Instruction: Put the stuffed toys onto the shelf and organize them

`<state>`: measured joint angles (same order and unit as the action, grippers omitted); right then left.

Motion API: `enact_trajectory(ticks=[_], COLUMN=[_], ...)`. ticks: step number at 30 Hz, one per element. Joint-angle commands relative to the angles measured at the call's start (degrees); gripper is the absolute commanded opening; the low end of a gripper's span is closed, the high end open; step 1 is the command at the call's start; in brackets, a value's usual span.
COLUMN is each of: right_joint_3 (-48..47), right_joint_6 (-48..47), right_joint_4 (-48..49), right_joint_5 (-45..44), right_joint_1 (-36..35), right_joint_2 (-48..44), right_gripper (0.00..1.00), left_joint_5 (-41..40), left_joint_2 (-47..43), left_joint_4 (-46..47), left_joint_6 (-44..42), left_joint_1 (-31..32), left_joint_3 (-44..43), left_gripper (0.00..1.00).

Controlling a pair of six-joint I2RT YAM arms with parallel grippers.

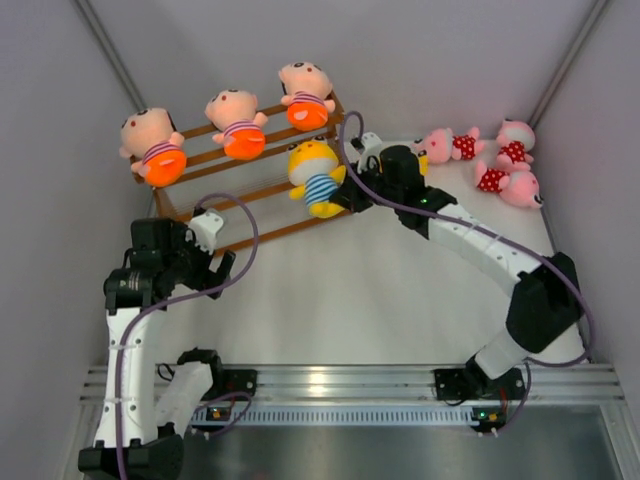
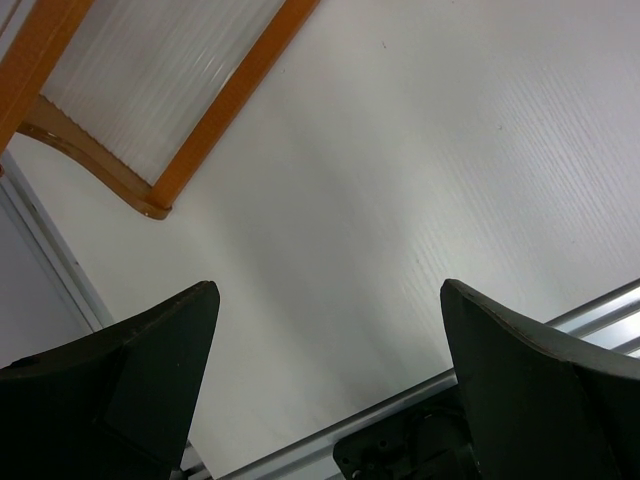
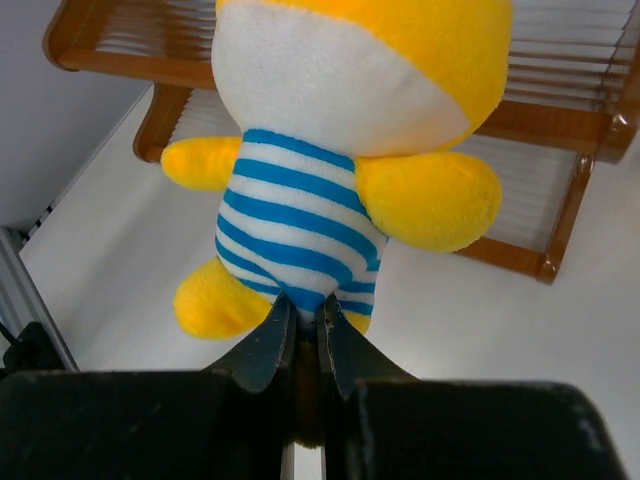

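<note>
The right tool [image 3: 305,335] is pinched closed on the lower hem of the yellow plush doll in the blue-striped shirt [image 3: 300,200], its jaws nearly meeting through a thin fold of cloth. That bite looks shallow. The doll is light, soft and squashy, so it will likely sag and swing from the hem, and a hold deeper across the stuffed belly would be steadier. The doll hangs before the middle tier of the brown wooden stepped shelf [image 1: 262,190]; whether it rests on a slat I cannot tell. Three peach-faced dolls in orange shorts [image 1: 236,122] sit along the top tier. Three pink dolls in red polka-dot dresses [image 1: 520,185] lie on the white desk [image 1: 350,290], far right. The left tool [image 2: 328,300] hangs spread wide, holding nothing.
</note>
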<state>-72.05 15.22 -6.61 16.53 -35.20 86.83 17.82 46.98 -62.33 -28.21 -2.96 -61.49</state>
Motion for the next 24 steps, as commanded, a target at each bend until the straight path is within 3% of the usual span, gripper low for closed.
enact_trajectory(ticks=[1,12,24], right_joint_3=[-9.66,-19.96,-22.17], right_joint_6=[1.56,5.16,9.56], right_joint_4=[4.5,10.74,14.17], right_joint_5=[3.58,2.19,-1.32], right_joint_1=[-0.57,-1.71,-1.54], right_joint_2=[7.8,21.09,25.67], right_gripper=[0.0,0.0,0.06], left_joint_5=[-0.77,-1.3,0.36], left_joint_2=[-1.01,0.92,-1.63], left_joint_4=[-1.92,-3.51,-3.5], left_joint_6=[-0.36,-1.24,-0.8], left_joint_1=[0.15,0.24,0.24], left_joint_3=[1.02,-0.38,-0.29], left_gripper=[0.98,0.98,0.98])
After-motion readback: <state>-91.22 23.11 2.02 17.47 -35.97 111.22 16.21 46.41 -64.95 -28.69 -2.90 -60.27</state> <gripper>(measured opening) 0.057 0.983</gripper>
